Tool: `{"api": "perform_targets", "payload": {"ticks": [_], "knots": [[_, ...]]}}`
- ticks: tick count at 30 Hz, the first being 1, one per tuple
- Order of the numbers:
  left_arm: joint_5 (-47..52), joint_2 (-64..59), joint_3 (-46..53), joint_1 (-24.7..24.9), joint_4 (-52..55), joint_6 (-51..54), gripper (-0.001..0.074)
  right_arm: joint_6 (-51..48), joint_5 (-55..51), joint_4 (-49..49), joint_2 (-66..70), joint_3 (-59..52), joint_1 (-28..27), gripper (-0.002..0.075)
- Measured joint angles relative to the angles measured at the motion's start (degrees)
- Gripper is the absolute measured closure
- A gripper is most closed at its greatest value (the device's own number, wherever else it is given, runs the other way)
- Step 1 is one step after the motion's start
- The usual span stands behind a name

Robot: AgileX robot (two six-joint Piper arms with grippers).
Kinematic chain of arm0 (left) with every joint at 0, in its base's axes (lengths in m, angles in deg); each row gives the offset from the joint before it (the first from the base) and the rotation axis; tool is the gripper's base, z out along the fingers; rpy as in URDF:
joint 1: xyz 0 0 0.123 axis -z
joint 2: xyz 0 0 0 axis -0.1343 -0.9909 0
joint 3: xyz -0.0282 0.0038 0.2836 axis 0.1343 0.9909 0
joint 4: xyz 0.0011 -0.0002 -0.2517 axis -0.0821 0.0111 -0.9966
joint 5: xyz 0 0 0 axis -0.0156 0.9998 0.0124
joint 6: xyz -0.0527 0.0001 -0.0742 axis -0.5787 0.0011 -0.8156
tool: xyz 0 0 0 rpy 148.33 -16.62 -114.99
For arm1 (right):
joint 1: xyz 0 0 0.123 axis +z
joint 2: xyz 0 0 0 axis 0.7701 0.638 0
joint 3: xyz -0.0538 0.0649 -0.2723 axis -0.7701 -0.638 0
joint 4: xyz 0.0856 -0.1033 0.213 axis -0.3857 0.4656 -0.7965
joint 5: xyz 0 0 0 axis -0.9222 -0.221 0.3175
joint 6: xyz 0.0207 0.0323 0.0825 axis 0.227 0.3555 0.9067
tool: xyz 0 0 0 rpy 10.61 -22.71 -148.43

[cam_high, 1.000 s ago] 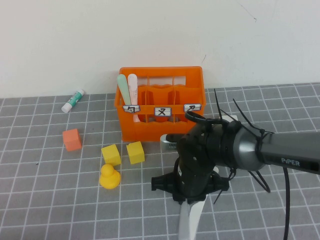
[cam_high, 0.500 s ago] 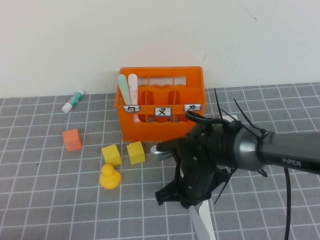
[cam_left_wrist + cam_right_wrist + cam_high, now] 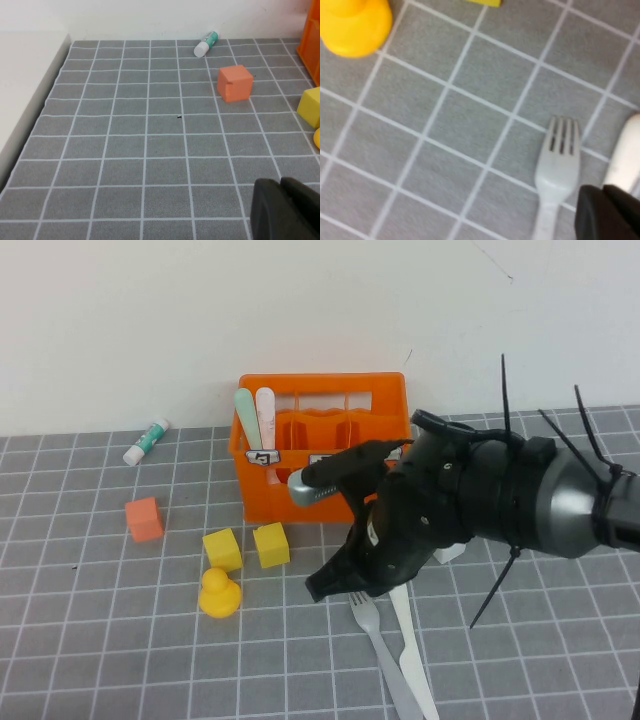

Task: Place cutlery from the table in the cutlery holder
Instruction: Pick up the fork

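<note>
The orange cutlery holder [image 3: 322,445] stands at the back of the table [image 3: 120,640]. A pale green spoon [image 3: 245,412] and a pink spoon [image 3: 265,412] stand upright in its left compartment. A grey fork [image 3: 378,635] and a cream-white knife [image 3: 410,645] lie side by side on the tiles near the front; they show again as the fork [image 3: 559,160] and the knife [image 3: 625,160]. My right gripper [image 3: 604,200] hovers just above them, shut and empty. The right arm [image 3: 450,510] hides its fingers in the high view. My left gripper [image 3: 281,190] is shut, low over bare tiles at the left.
A yellow duck [image 3: 218,592], two yellow cubes [image 3: 222,549] [image 3: 271,544] and a small orange cube [image 3: 144,519] lie left of the holder. A white and green tube [image 3: 147,441] rests by the wall. The table's left edge [image 3: 30,130] has a raised white ledge.
The right arm rose and swung back toward the holder while its jaws closed on nothing. The fork and the knife now lie uncovered on the tiles.
</note>
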Motion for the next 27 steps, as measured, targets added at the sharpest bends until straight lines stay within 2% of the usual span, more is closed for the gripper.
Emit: {"api": "perform_targets", "payload": {"ticks": [5,7,11,14,20,27], "knots": [[0.0,0.0,0.0,0.0,0.0,0.0,0.0736,-1.8,-4.0,0.7,0.1,-0.1,0.1,0.0695],[0.0,0.0,0.0,0.0,0.0,0.0,0.0736,-2.2,-4.6,0.1,0.2,-0.1,0.1,0.0636],[0.0,0.0,0.0,0.0,0.0,-0.1,0.0736,-3.9,-5.0,-1.4,1.5,-0.1,0.1,0.0460],[0.0,0.0,0.0,0.0,0.0,-0.1,0.0736,-5.1,-6.3,-3.6,2.9,-0.1,0.1,0.0403],[0.0,0.0,0.0,0.0,0.0,-0.1,0.0736,-8.0,-10.2,-6.6,6.5,-0.1,0.6,0.0384],[0.0,0.0,0.0,0.0,0.0,-0.1,0.0736,-8.6,-7.9,-6.6,7.4,-0.1,2.1,0.0383]]}}
